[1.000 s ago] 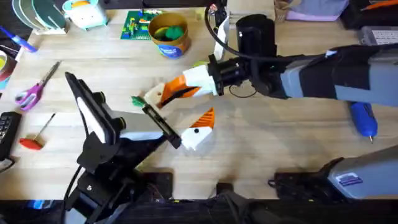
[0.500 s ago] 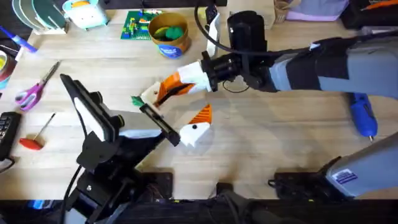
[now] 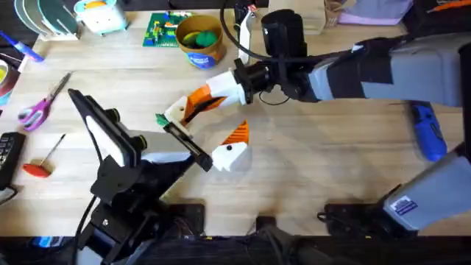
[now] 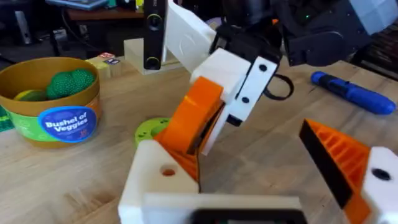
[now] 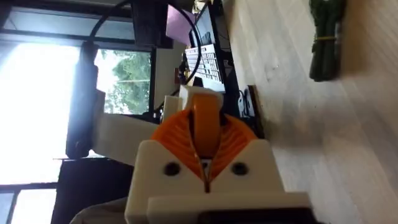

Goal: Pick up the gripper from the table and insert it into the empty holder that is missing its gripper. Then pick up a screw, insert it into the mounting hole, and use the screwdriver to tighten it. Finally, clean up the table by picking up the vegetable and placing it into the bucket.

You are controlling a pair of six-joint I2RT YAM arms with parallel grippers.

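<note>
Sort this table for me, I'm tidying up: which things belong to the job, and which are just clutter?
Job: gripper, holder, screwdriver, vegetable, bucket.
Clutter: scissors, red-handled tool, green disc.

A robotics lab or workshop: two robot arms are mounted at a light wooden table strewn with tools and toys – scissors, a red-handled tool, a blue screwdriver, a yellow bucket of toy vegetables. A keyboard and a bright window with trees outside show in the right wrist view
</note>
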